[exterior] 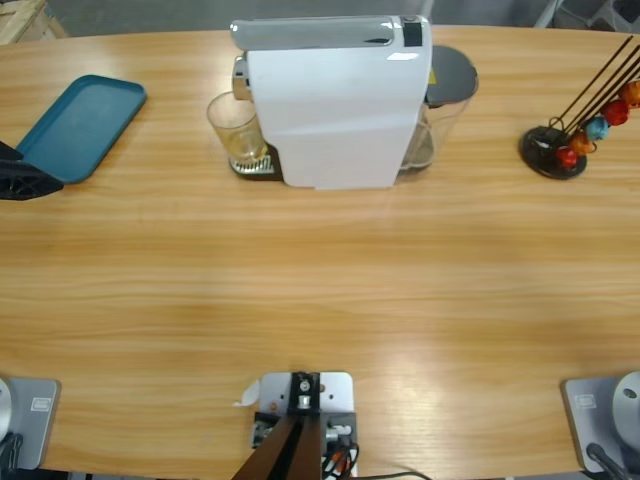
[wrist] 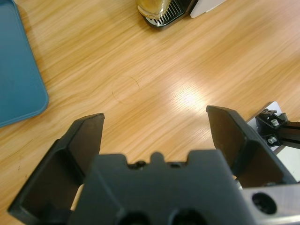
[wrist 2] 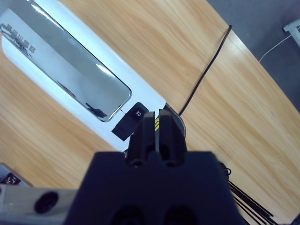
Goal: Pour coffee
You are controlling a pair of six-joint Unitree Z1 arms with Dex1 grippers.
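Your left gripper (wrist: 154,124) is hanging wide open over bare table (wrist: 187,61), well short of the glass (wrist: 152,7) sitting on the coffee machine's (exterior: 335,105) drip tray. Your right gripper (wrist 2: 157,123) is sitting closed above the machine.

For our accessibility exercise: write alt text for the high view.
A white coffee machine stands at the far middle of a wooden table, a glass under its spout. A teal tray lies far left, a capsule rack far right.
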